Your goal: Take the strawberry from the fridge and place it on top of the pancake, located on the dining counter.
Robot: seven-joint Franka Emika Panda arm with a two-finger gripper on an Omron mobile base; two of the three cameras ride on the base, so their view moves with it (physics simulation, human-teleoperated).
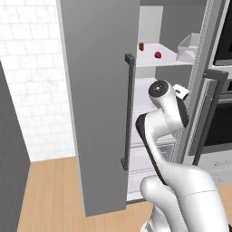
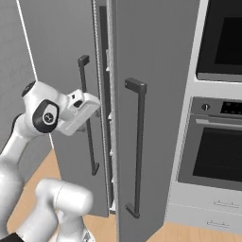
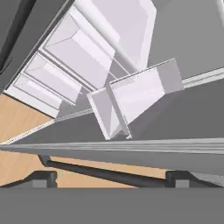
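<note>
- Fridge (image 1: 97,104) right door swung wide, clearing access to the shelves.
- Strawberry (image 1: 157,55) on upper shelf (image 1: 167,60), 1 o'clock from the wrist, beside small dark item (image 1: 141,46).
- Gripper state: cannot tell; nothing visibly held.

Hidden and cut-off parts at the open fridge

The fridge (image 1: 97,104) runs past the top edge in both base views, and its closed left door hides the left of the shelves. The strawberry (image 1: 157,55) is too small to make out detail. The gripper's jaws sit behind the arm's wrist, unreadable. The oven (image 2: 215,151) is cropped at right.
</note>
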